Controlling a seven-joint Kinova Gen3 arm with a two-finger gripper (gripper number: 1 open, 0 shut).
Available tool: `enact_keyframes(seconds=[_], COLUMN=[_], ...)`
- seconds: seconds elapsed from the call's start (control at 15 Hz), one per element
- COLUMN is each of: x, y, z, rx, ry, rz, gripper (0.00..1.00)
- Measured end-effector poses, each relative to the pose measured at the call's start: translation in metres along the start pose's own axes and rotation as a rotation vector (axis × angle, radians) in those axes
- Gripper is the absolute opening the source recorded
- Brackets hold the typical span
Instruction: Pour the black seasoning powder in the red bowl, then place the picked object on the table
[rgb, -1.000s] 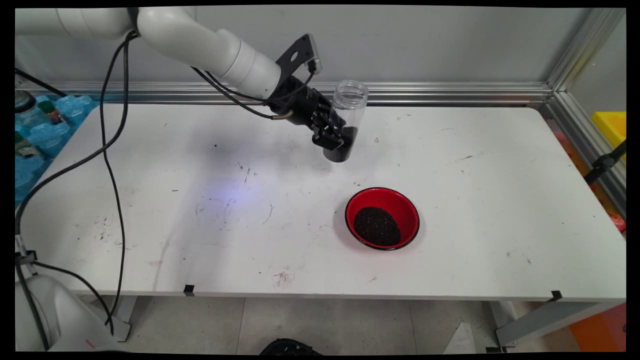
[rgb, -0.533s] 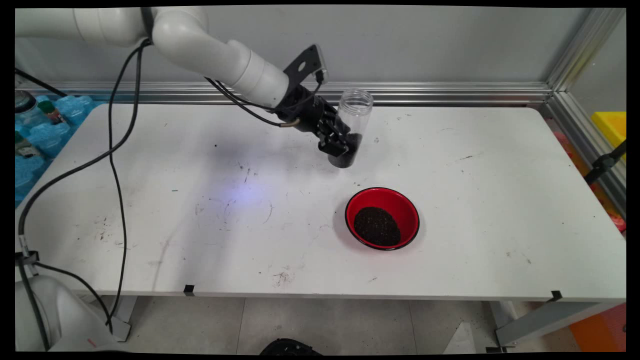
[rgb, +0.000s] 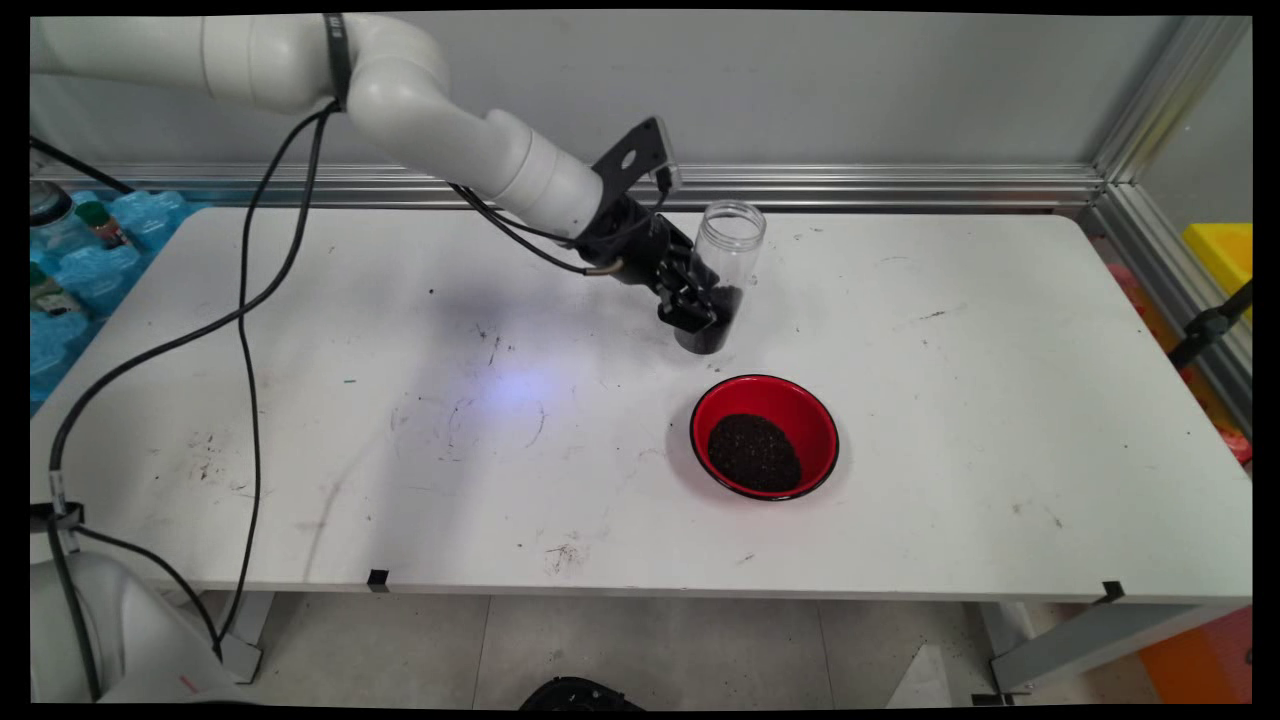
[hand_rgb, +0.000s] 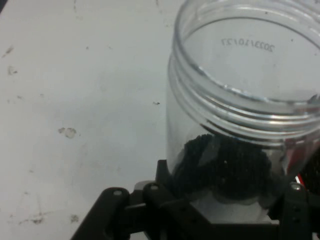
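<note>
My gripper (rgb: 700, 306) is shut on a clear plastic jar (rgb: 722, 270) with an open threaded mouth and dark grains in its bottom. The jar stands nearly upright, its base low over the white table (rgb: 1000, 400) just behind a red bowl (rgb: 812, 412). A mound of the same dark grains (rgb: 754, 452) lies in the bowl. In the hand view the jar (hand_rgb: 240, 100) fills the right half, and the black linkage clasps its lower part, where the grains (hand_rgb: 225, 167) sit. A sliver of the red bowl (hand_rgb: 300, 177) shows at the right edge.
Black cables (rgb: 245, 330) hang from the arm over the table's left part. Blue packs and bottles (rgb: 70, 260) sit beyond the left edge. An aluminium rail (rgb: 900, 185) runs along the back, and a yellow bin (rgb: 1225, 250) stands off the right side.
The arm has carried the jar rightward and down towards the bowl, a few centimetres across and down. The bowl has stayed put.
</note>
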Motion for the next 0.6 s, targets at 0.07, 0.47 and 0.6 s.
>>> enact_keyframes(seconds=[0.07, 0.47, 0.6], x=[0.0, -0.001, -0.002], y=[0.001, 0.004, 0.005], z=[0.004, 0.025, 0.031], rx=[-0.002, -0.009, -0.009], ry=[0.0, 0.004, 0.006], rz=[-0.001, -0.014, -0.022], gripper=[0.0, 0.0, 0.0])
